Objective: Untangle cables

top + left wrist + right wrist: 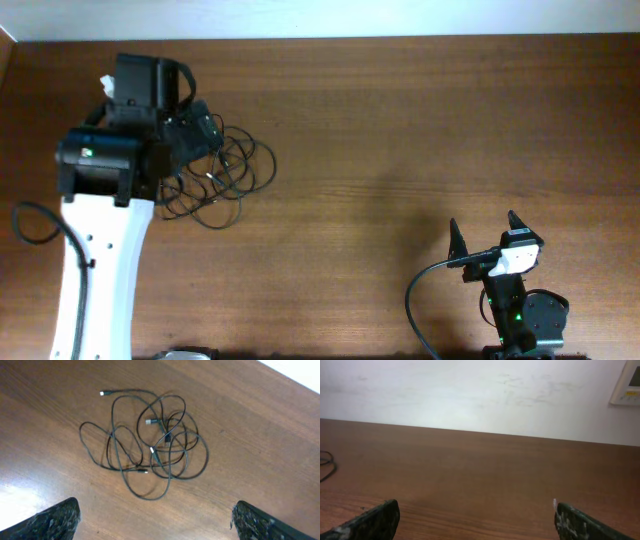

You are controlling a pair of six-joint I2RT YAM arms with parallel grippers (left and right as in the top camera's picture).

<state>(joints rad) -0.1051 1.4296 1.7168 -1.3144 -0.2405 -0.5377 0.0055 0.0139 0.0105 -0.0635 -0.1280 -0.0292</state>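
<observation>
hanging over the left end of the table (400, 120), the left gripper (156, 525) has its fingers spread wide. it holds nothing and touches nothing. the cables (161, 444) lie on the wood right below it in one loose bunch, with several loops crossing over each other near the middle. they look thin, light and limp, so i'd guess a tug on one strand drags the whole heap across the smooth wood rather than freeing it. the best place to take hold seems to be the plug (103, 393) sticking out at the edge of the bunch, or the outer loop (82, 435) clear of the crossings. the middle looks too crowded to pick one strand. over at the right end, well apart from the bunch, the right gripper (483, 225) also stands spread wide and empty above bare wood.
</observation>
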